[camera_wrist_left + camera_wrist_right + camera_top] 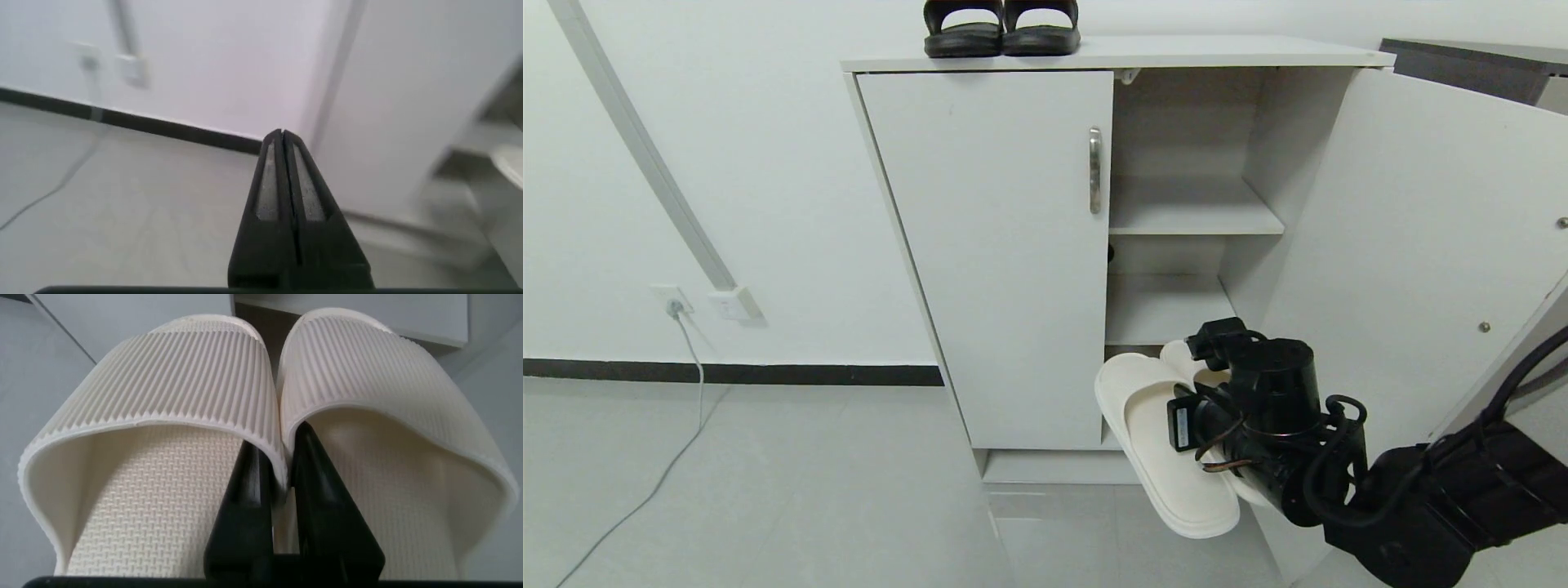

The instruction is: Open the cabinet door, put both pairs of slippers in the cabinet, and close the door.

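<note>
A pair of white slippers hangs in the air in front of the cabinet's lowest open compartment, toes toward it. My right gripper is shut on the pair's two inner straps, pinching the white slippers together. A pair of black slippers rests on top of the white cabinet. The right door stands swung open; the left door with its metal handle is closed. My left gripper is shut on nothing, held low over the floor left of the cabinet.
Two bare shelves show inside the open right half. A wall socket with a grey cable lies at the left, the cable trailing over the tiled floor. A dark baseboard runs along the wall.
</note>
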